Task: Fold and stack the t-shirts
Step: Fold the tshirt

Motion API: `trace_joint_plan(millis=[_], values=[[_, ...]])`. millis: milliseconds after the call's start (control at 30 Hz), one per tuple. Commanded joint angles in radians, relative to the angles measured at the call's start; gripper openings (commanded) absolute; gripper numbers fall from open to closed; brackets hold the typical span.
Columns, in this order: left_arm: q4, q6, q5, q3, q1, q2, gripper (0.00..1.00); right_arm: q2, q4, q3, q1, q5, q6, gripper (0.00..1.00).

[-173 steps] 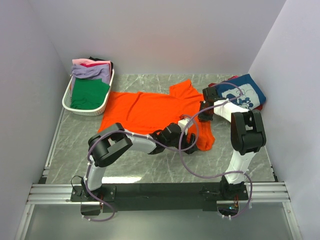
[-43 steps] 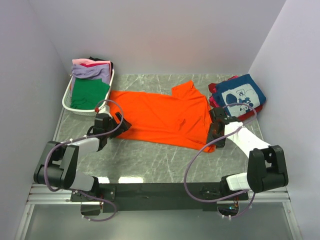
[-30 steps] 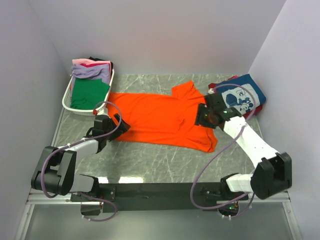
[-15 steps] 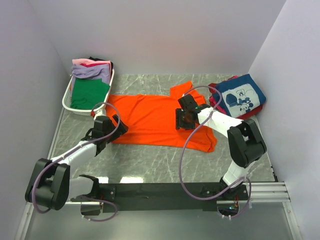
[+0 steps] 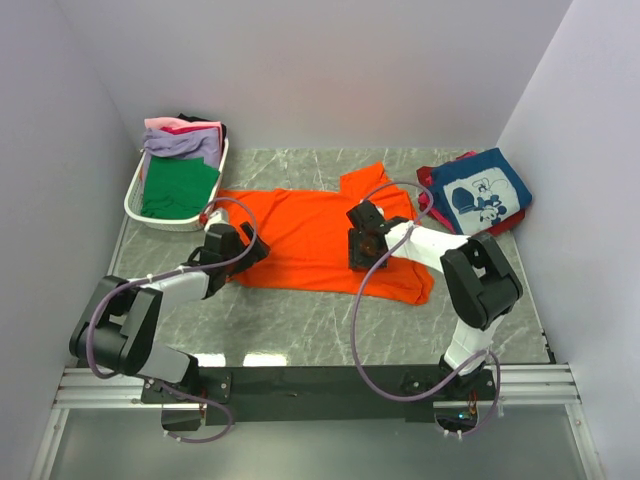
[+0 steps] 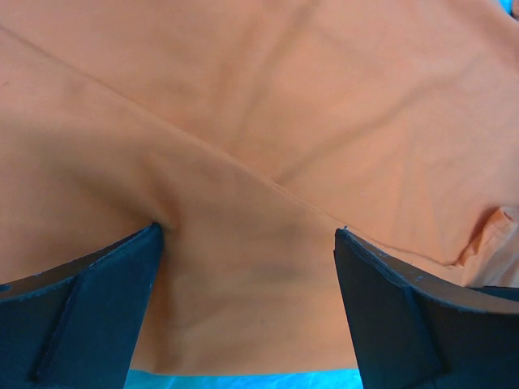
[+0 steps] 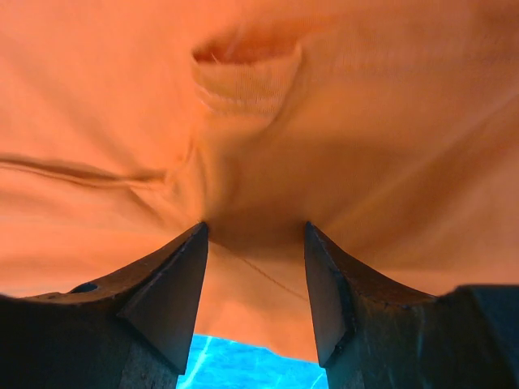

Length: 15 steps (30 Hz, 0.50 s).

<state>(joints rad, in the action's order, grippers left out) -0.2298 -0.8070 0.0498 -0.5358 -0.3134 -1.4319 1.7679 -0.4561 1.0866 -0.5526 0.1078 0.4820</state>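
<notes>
**Orange tee laid flat crosswise, both claws on it**

Your orange t-shirt [image 5: 300, 235] lies flat on the grey marbled tabletop [image 5: 330, 330]. Its long axis runs left to right, dipping slightly toward you at the right end. One sleeve pokes toward the back wall.

The left end of the tee lies close by the white basket [image 5: 133, 192]. The right end reaches toward the folded pile at the far right.

Your left claw [image 6: 247, 235] sits at the tee's left end. Its jaws are spread wide and orange cloth lies flat across the gap.

Your right claw [image 7: 255, 229] is down on the tee right of its middle. Its jaws are part-way spread and not nipped together. Cloth fills the gap, with a small ribbed fold just beyond the tips.

The basket holds a green tee [image 5: 180, 188] in front. Behind it lie a lavender tee [image 5: 180, 143], a pink tee [image 5: 165, 125] and a black tee [image 5: 212, 128].

In the pile at the right, the navy tee with white cartoon print [image 5: 478, 192] lies folded on top. A red tee [image 5: 432, 205] shows at the edges underneath.
</notes>
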Motion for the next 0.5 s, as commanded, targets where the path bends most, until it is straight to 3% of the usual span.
trace_joint_plan(millis=[0, 467], values=[[0.012, -0.026, -0.019, 0.033, -0.044, -0.024, 0.94, -0.010, 0.000, -0.039, -0.018, 0.035, 0.032, 0.58], [0.124, -0.123, 0.001, 0.157, -0.119, 0.129, 0.95, -0.168, -0.059, -0.257, -0.050, -0.008, 0.107, 0.58]])
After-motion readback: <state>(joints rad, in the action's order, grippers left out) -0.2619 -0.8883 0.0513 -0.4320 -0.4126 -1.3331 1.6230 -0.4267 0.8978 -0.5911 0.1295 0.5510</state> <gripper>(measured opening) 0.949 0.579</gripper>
